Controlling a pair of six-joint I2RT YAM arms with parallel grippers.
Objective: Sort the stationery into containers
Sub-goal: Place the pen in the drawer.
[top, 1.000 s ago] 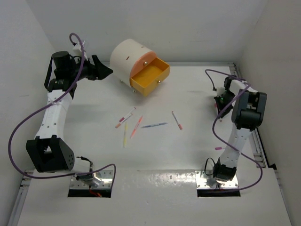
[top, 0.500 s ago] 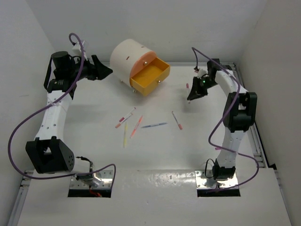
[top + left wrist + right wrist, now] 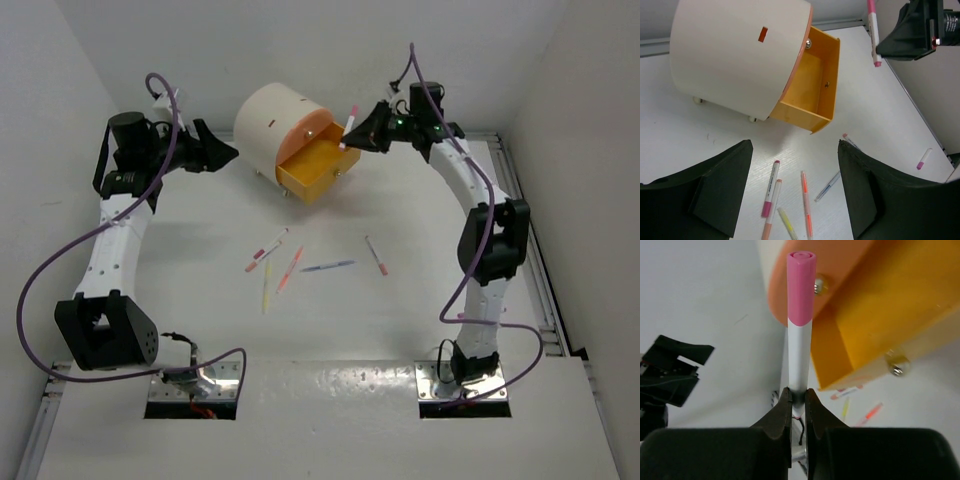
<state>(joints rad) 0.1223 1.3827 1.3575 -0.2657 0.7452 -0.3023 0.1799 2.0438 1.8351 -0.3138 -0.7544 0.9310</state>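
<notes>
The cream-white round cabinet (image 3: 268,122) stands at the back, its yellow-orange drawer (image 3: 318,165) pulled open under a shut pink-peach drawer (image 3: 305,128). My right gripper (image 3: 352,140) is shut on a white pen with a pink cap (image 3: 351,118), held in the air by the open drawer's outer corner. The wrist view shows that pen (image 3: 801,315) pinched in the right gripper (image 3: 799,392). My left gripper (image 3: 225,152) hangs open left of the cabinet, nothing in it. Several pens (image 3: 290,268) lie mid-table; the left gripper (image 3: 794,145) frames them (image 3: 771,189).
White walls close in the table at the back and both sides. A pink-tipped pen (image 3: 377,256) lies apart, right of the group, and a blue one (image 3: 328,266) beside it. A short pink-capped piece (image 3: 924,159) rests near the right arm.
The right arm has swung from the table's right side across to the open yellow-orange drawer, carrying the pink-capped pen. The left arm and the loose pens have not moved.
</notes>
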